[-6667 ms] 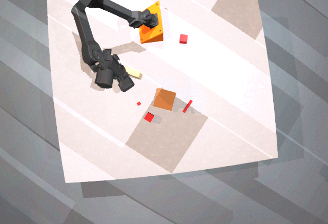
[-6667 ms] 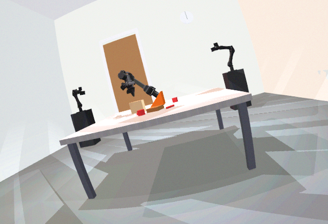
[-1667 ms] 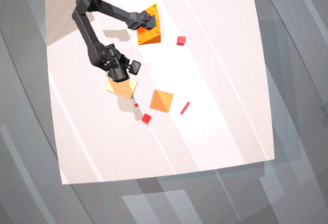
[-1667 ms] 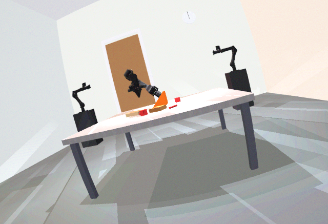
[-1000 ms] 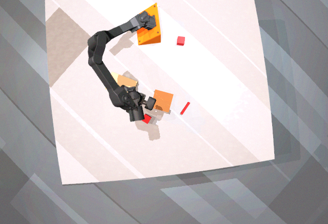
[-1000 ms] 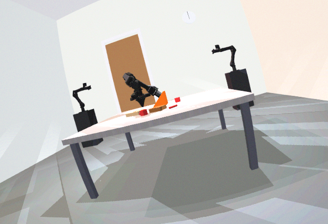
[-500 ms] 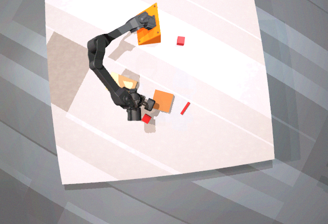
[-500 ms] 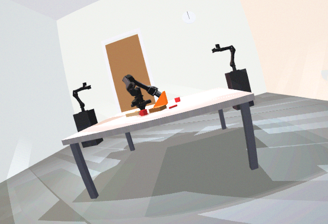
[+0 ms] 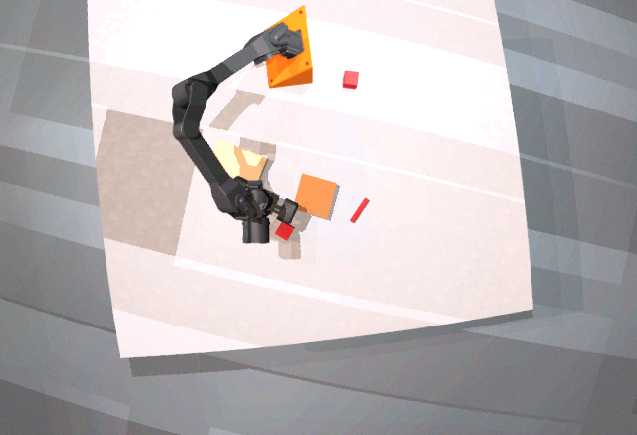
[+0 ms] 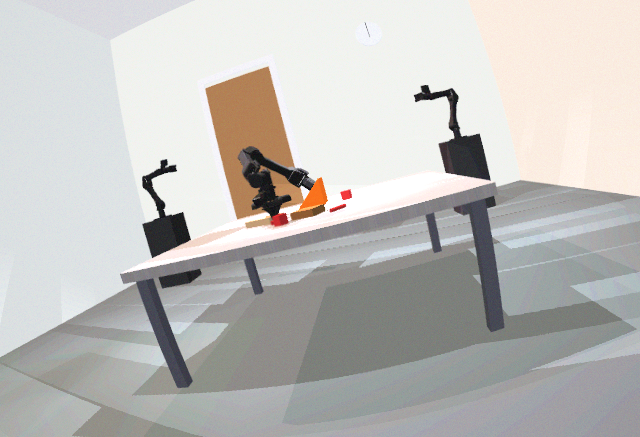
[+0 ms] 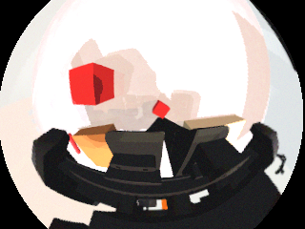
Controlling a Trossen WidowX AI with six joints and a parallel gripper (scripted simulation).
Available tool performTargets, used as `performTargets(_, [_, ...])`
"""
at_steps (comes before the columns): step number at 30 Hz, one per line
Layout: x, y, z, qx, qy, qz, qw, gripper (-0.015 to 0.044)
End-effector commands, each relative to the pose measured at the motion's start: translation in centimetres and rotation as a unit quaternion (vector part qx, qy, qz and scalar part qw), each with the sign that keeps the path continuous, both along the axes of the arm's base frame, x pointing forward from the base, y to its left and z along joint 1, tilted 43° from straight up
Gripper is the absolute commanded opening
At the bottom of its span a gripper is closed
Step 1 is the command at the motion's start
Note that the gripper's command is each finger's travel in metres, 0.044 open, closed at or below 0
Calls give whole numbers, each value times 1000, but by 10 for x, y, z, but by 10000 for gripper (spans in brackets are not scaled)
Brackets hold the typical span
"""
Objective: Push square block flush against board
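Orange square block [image 9: 317, 196] is lying flat at frame centre in the top view. Black gripper [image 9: 290, 208] is sitting at its lower-left edge, fingers together, gripping nothing. Pale board [image 9: 229, 154]: one, partly under the arm. Four small red pieces. Arm is folding down from its orange base [image 9: 304, 76].

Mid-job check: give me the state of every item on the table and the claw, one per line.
claw: shut, empty, low at the orange block's near-left edge.
square orange block: flat on the table, touching no board.
pale board: flat, partly under the arm, apart from the block.
near red cube: loose beside the claw.
tiny red cube: loose near the claw.
far red cube: alone.
red bar: flat, apart from the block.
orange wedge base: carries the arm.
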State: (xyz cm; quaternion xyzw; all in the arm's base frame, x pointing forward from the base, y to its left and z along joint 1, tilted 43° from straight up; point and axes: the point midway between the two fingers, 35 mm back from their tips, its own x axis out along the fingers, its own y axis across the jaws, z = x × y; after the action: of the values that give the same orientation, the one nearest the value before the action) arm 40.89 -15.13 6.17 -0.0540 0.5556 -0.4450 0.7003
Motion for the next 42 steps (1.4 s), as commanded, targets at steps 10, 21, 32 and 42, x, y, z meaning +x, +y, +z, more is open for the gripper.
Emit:
performTargets(10, [17, -10, 11, 0, -3, 2, 1000, 0])
performTargets(21, [29, -18, 19, 0, -3, 2, 1000, 0])
performTargets(32, [29, -18, 19, 0, -3, 2, 1000, 0])
performTargets(42, [29, -18, 19, 0, -3, 2, 1000, 0])
